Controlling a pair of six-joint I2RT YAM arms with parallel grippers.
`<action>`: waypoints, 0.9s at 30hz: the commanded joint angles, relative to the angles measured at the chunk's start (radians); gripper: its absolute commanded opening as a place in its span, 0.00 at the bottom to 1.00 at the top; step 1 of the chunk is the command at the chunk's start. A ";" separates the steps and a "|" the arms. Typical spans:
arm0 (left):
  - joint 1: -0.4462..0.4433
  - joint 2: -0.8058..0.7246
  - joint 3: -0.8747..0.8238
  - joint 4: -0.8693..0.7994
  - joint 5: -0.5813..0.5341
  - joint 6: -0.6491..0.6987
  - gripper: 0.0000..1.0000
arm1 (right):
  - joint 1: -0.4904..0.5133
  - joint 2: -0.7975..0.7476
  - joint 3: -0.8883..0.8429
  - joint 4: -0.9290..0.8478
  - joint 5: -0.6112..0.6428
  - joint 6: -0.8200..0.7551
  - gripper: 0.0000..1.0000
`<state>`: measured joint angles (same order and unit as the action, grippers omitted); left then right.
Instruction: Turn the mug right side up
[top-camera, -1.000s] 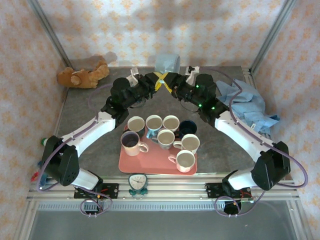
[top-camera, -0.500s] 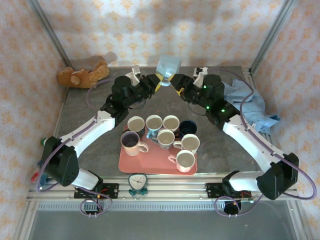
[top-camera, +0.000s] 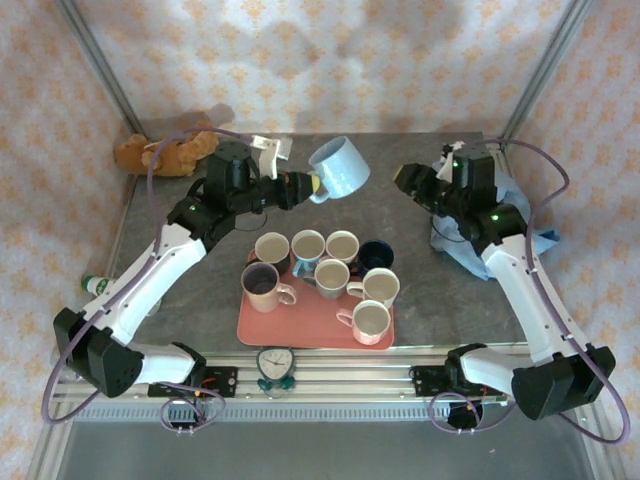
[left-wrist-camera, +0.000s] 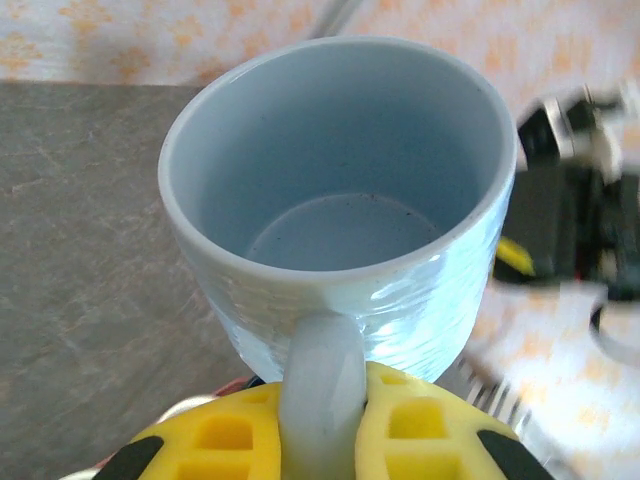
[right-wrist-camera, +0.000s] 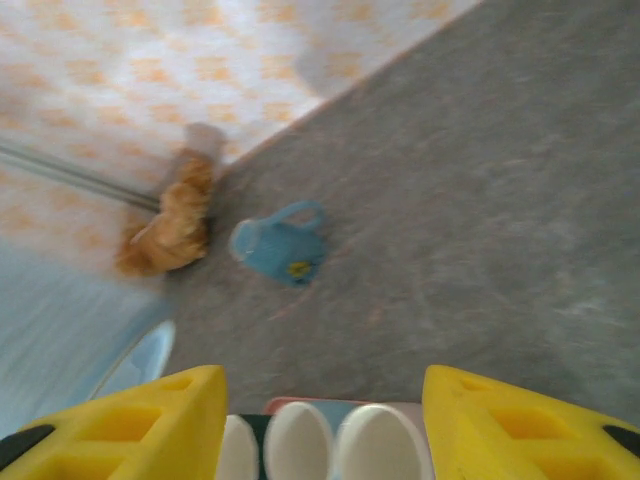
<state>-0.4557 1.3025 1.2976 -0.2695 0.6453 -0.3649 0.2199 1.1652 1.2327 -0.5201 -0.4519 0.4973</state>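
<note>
Currently in hand: mug (top-camera: 342, 166), pale blue, lifted clear of the table (top-camera: 215, 305) at its far side, behind the tray (top-camera: 255, 325) of cups (top-camera: 331, 272).
Attitude: tilted, neither inverted nor upright; the left wrist view looks straight into its mouth.
Left gripper (top-camera: 304, 187): fingers (left-wrist-camera: 205, 440) pinched on the handle (left-wrist-camera: 320, 375), one each side.
Right gripper (top-camera: 408, 180): off to the right near the cloth (top-camera: 505, 215), fingers (right-wrist-camera: 150, 420) partly open, holding nothing.
Step, as judged: roll and set down.
Advice: turn the wrist until the rim is level and facing up, with a firm pinch, since a handle grip lets the body swing. Lower onto bare table behind the tray, well clear of the cups and the teddy bear (top-camera: 165, 152). Release only once the base sits flat.
</note>
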 joint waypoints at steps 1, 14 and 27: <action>0.004 -0.088 0.033 -0.084 0.133 0.380 0.00 | -0.058 -0.012 0.005 -0.079 -0.016 -0.075 0.54; 0.004 -0.298 -0.230 -0.264 0.288 0.994 0.00 | -0.123 0.137 0.072 -0.088 -0.099 -0.084 0.52; 0.003 -0.341 -0.372 -0.329 0.342 1.187 0.00 | -0.125 0.195 0.090 -0.083 -0.099 -0.081 0.51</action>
<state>-0.4564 1.0004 0.9188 -0.6456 0.8871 0.7376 0.0990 1.3502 1.2888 -0.5957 -0.5468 0.4252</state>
